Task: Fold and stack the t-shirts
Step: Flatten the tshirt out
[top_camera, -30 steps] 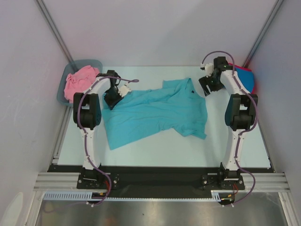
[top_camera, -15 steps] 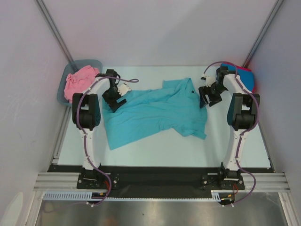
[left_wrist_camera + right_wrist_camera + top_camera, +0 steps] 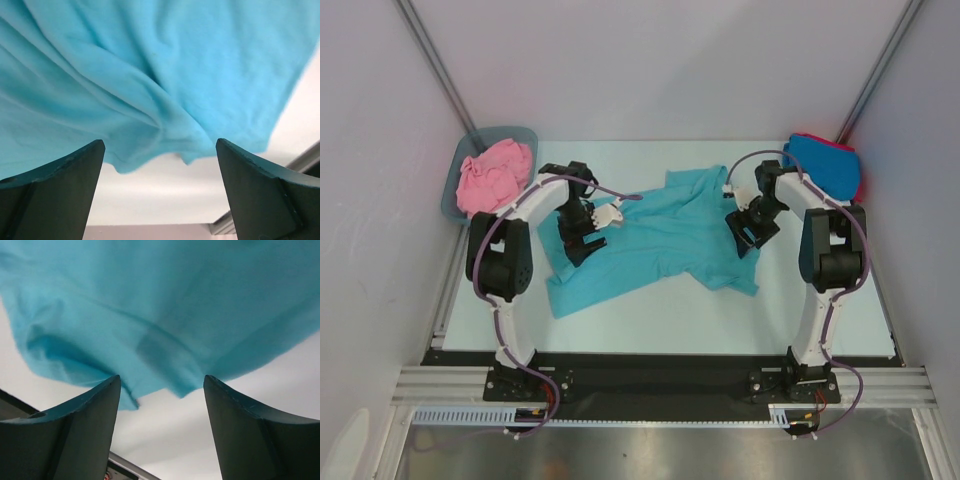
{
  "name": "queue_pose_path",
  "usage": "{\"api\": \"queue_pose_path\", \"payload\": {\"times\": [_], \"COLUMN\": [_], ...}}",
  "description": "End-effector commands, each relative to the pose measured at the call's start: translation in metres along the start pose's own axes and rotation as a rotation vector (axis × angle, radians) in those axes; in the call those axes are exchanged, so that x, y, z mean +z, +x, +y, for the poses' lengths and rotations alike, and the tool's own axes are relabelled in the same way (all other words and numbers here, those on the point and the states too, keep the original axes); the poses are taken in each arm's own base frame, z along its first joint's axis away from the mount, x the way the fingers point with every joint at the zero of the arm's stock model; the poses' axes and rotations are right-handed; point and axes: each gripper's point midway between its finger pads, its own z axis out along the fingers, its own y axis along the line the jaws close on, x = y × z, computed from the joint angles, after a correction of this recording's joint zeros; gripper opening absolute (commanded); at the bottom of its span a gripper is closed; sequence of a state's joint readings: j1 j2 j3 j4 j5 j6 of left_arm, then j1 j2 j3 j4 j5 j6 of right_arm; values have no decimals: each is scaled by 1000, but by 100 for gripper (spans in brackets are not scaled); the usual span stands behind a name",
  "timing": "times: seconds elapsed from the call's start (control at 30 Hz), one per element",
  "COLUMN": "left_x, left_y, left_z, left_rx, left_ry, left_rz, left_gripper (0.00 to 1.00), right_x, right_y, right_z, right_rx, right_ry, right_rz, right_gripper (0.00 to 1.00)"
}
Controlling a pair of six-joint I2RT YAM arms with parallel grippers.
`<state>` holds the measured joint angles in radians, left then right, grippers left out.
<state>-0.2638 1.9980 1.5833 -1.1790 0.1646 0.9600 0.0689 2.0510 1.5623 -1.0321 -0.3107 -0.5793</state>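
A teal t-shirt [image 3: 660, 235] lies spread and creased across the middle of the table. My left gripper [image 3: 576, 242] hovers over its left part, open, with nothing between its fingers. In the left wrist view the left gripper [image 3: 160, 150] frames the teal t-shirt [image 3: 150, 75] and its wavy edge. My right gripper [image 3: 745, 232] is over the shirt's right edge, open and empty. In the right wrist view the right gripper [image 3: 161, 382] has the teal t-shirt [image 3: 165, 305] just beyond the tips. A pink t-shirt [image 3: 492, 175] is bunched in the tub. A bright blue t-shirt [image 3: 820, 160] lies on a red one [image 3: 861, 182] at the back right.
The grey-blue tub [image 3: 449, 197] stands at the back left corner by the wall. White walls close the table in on three sides. A black strip and metal rail run along the near edge by the arm bases.
My left gripper has opened, let go of the teal shirt and moved nearer over it. My right arm has swung from the back right corner down to the shirt's right edge.
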Motion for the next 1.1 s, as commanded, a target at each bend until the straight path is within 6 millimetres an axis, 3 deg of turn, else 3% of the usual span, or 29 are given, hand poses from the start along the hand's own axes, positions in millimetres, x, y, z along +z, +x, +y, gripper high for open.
{"api": "queue_pose_path", "payload": {"times": [0.0,0.13,0.27,0.37,0.5,0.63,0.73,0.93,0.97,1.03,1.07], "left_x": [-18,-13,-16,-14,-11,-16,-10,-5,-3,-6,-7], "left_y": [8,11,7,5,-8,-17,-16,-19,-19,-22,-24], "left_z": [-10,-12,-12,15,44,52,54,65,67,73,79], "left_rx": [41,35,42,2,-46,-57,-67,-92,-100,-117,-123], "left_ry": [-11,-1,-8,-112,-184,-198,-193,-228,-232,-261,-286], "left_rz": [-7,11,-3,11,-44,-78,-73,-73,-71,-77,-84], "left_gripper": [100,100,100,100,100,100,100,100,100,100,100], "right_x": [-30,-27,-25,-25,-43,-87,-103,-94,-103,-88,-100], "right_y": [-6,3,3,-17,-61,-101,-117,-154,-172,-187,-206], "right_z": [14,18,9,-13,-38,-57,-77,-101,-101,-105,-102], "right_rx": [-160,-165,-159,-123,-85,-76,-48,-44,-54,-59,-70], "right_ry": [96,104,156,269,400,545,649,693,709,700,712], "right_rz": [-28,-6,-6,-76,-204,-324,-349,-385,-431,-430,-478], "right_gripper": [73,73,72,67,49,59,61,59,58,54,51]}}
